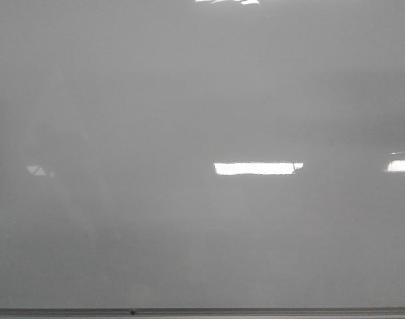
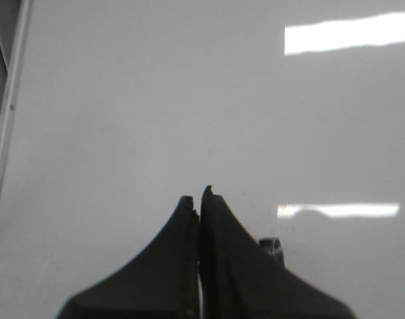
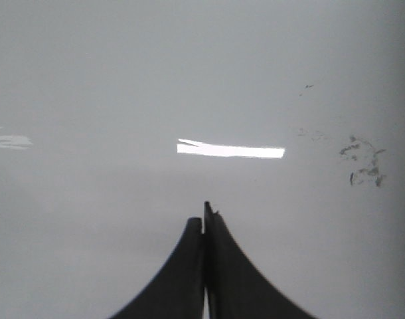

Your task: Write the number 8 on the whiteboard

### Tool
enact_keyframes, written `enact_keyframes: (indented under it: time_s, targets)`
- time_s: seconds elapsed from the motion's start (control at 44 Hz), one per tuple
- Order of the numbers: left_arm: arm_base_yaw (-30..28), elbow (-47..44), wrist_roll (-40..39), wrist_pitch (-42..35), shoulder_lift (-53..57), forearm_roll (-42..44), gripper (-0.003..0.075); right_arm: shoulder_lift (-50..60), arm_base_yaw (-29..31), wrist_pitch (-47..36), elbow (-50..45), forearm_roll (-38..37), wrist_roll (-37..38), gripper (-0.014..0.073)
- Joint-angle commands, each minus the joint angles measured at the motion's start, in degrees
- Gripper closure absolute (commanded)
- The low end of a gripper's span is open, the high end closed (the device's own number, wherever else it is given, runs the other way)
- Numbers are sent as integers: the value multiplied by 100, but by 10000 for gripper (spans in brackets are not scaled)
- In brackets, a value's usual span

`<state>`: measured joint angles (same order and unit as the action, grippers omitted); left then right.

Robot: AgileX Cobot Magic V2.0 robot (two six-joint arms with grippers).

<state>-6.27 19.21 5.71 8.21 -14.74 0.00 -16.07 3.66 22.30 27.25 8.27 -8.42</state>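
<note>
Left gripper (image 2: 200, 203) and right gripper (image 3: 204, 216) both hover over the whiteboard (image 1: 189, 100) — each pair of dark fingers pressed together, tips meeting — holding nothing.

You see bright rectangular light reflections in the front view: a long bar (image 1: 255, 168) near the middle, a shorter bar (image 1: 402, 165) at the right edge, and a faint patch (image 1: 38, 171) on the left. In the right wrist view you find patchy dark smudges (image 3: 363, 161), with fainter specks (image 3: 307, 86) nearby. The left wrist view shows a small ringed cylinder (image 2: 271, 246), too indistinct to identify.
</note>
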Motion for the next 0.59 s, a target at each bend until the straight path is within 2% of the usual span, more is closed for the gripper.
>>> enact_keyframes:
  time_s: [0.0, 0.136, 0.204, 0.295, 0.409, 0.477, 0.568]
  targets:
    - [-15, 326, -21, -65, -643, 0, 739, -620, 32, -210, 503, 56, -1, 652]
    - [-15, 350, -21, -76, -910, 0, 731, -852, 32, -136, 555, 56, -1, 636]
    - [-15, 350, -21, -100, -910, -32, 668, -851, 32, -94, 555, 56, -1, 572]
    - [-15, 350, -21, -99, -910, -47, 495, -851, 32, -94, 555, 56, -1, 414]
    - [-15, 350, -21, -111, -910, -70, 198, -851, 32, -88, 555, 56, -1, 175]
    - [-15, 350, -21, -124, -910, -186, 93, -853, 32, -88, 555, 56, -1, 88]
    - [-15, 350, -21, -52, -910, -766, 52, -853, 32, -88, 555, 56, -1, 50]
